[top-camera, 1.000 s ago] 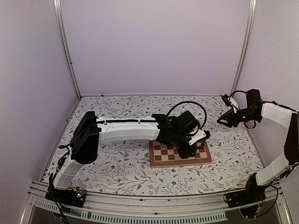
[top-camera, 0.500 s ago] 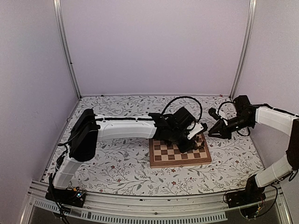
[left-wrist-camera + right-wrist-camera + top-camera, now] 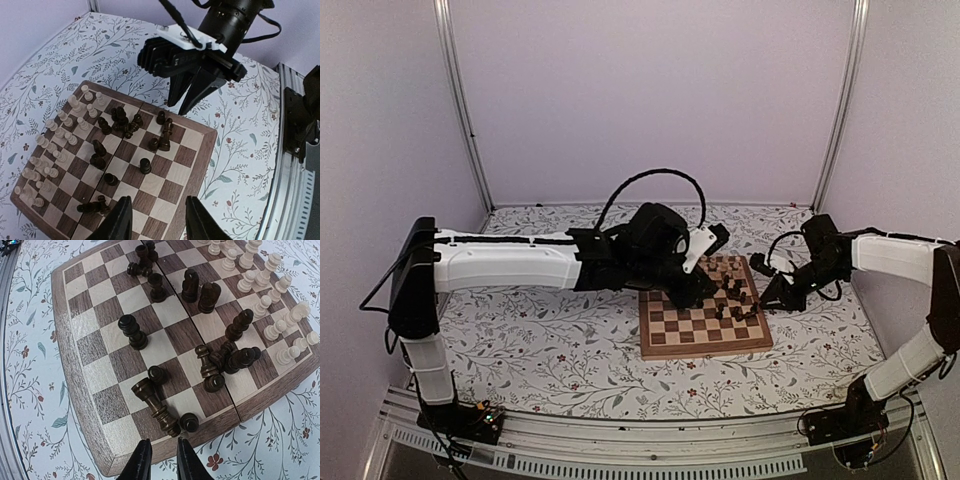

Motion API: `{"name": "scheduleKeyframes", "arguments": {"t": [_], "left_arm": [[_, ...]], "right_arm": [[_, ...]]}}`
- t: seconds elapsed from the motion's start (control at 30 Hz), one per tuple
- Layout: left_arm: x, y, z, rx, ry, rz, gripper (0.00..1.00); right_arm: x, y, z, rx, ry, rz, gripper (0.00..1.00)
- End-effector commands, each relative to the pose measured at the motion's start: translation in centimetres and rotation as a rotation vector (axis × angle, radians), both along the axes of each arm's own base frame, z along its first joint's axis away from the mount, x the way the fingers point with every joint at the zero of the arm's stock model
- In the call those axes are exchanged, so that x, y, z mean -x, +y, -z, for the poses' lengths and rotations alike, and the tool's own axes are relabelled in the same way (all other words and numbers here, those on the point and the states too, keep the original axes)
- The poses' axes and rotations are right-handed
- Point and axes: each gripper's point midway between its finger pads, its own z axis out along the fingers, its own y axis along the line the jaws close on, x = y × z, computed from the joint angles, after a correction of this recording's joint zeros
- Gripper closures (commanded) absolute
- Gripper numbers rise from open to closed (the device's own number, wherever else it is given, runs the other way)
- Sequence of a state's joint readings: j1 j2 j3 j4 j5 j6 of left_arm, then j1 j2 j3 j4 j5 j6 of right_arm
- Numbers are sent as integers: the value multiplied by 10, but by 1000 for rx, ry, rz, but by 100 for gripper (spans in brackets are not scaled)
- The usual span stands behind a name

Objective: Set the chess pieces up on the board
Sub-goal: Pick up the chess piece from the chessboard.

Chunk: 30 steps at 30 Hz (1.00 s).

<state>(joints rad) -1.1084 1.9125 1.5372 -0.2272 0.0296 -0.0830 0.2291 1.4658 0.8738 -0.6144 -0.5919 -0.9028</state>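
Square wooden chessboard (image 3: 705,350) with light and dark checks lies on the floral tablecloth (image 3: 570,360), centre-right of the table, between the two arms.

Progress, judged from the layout: roughly half done.
- Pale cream-tan turned pieces (image 3: 60,135) stand upright in two fairly neat rows along one board edge. That side looks set, though a few sit slightly off their squares.
- Dark brown-black pieces (image 3: 220,355) are not arranged. They are scattered over the middle squares in loose clumps, some touching each other.
- One long dark piece (image 3: 157,410) lies on its side near the board edge, and a couple more look tipped over.
- The two rows on the edge opposite the pale set are mostly bare.

Left to do: stand up the fallen dark ones and line all the dark ones up in those two rows.

Left gripper (image 3: 159,222) hangs above the board with its fingers well apart and nothing between them. Right gripper (image 3: 162,452) is low at the board's border, just beside the fallen dark piece. Its fingers are almost together with only a narrow slit, and it holds nothing.
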Motion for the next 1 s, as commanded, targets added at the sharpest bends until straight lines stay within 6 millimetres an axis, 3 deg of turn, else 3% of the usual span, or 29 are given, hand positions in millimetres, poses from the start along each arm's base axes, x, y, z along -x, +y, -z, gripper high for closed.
{"name": "scheduleKeyframes", "arguments": {"t": [0.0,0.3,0.5,0.97], "left_arm": [[-21,18,-3,46,-5,-79,60],[-29,23,1,41,4,-91,60],[-29,23,8,32,15,-86,60],[-26,20,23,12,42,-62,60]], "right_arm": [[-2,1,13,46,-13,-8,80],[-1,6,33,97,15,-21,80],[-2,8,40,123,11,-26,72],[21,17,47,135,53,-91,72]]}}
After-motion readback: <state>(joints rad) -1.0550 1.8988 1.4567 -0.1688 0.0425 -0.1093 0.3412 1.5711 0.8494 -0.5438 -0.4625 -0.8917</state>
